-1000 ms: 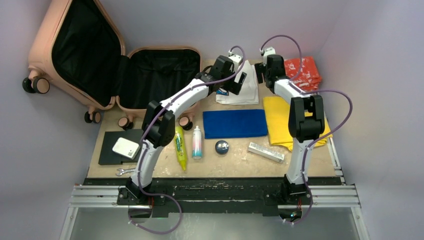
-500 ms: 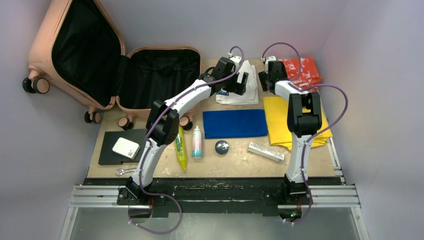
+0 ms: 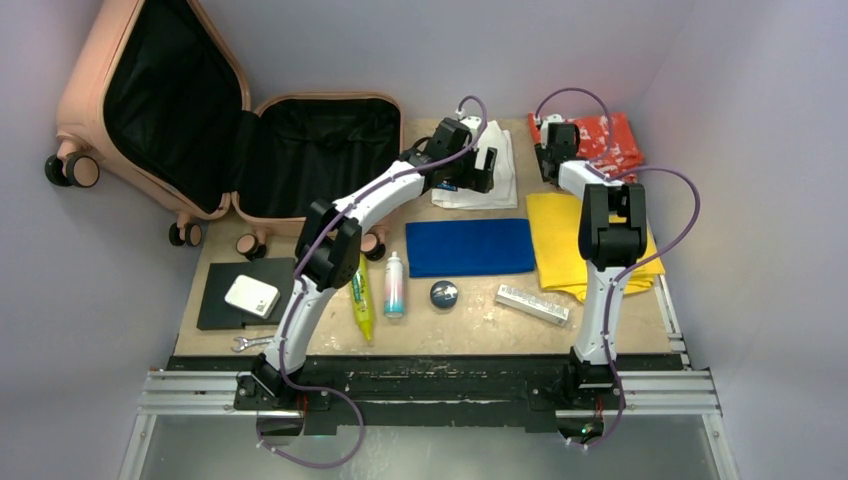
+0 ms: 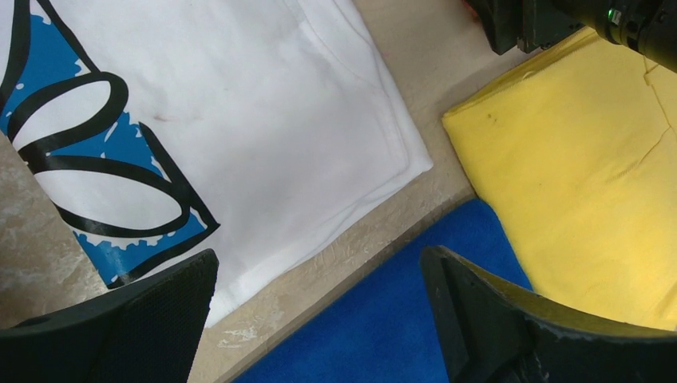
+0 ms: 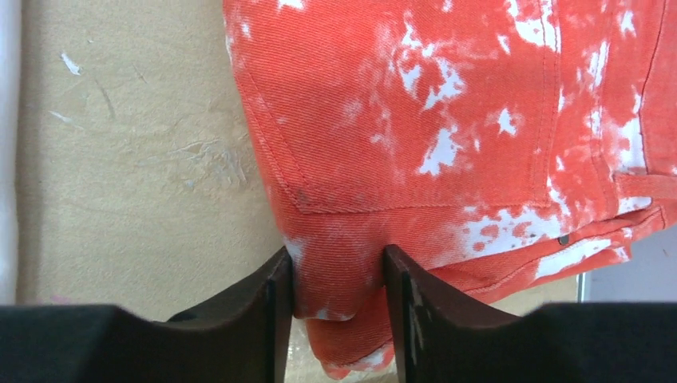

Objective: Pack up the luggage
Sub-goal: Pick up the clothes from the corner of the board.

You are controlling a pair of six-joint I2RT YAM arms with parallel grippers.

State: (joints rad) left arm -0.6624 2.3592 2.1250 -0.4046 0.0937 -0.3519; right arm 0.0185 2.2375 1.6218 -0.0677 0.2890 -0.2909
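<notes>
The luggage (image 3: 85, 90), a salmon-pink hard-shell suitcase with black lining, lies open at the back left. At the back right lies a folded orange-red garment with white blotches (image 3: 612, 140). My right gripper (image 3: 551, 152) is at its near-left corner. In the right wrist view a bunched fold of the garment (image 5: 415, 120) fills the gap, and my right gripper (image 5: 337, 263) is closing on it, both fingers touching the cloth. My left gripper (image 3: 480, 170) hangs open over the bare strip between a white printed shirt (image 4: 263, 104) and a blue cloth (image 4: 383, 327), with nothing in my left gripper (image 4: 319, 259).
A yellow cloth (image 3: 555, 235) lies under the right arm. Along the front are a black pad with a white box (image 3: 250, 295), a wrench (image 3: 250, 343), a yellow-green tube (image 3: 360, 295), a white bottle (image 3: 395, 285), a dark round tin (image 3: 444, 293) and a silver carton (image 3: 532, 303).
My right gripper has moved right from beside the white shirt to the orange-red garment, and its jaws have narrowed onto the cloth. The left gripper has shifted slightly and stays open.
</notes>
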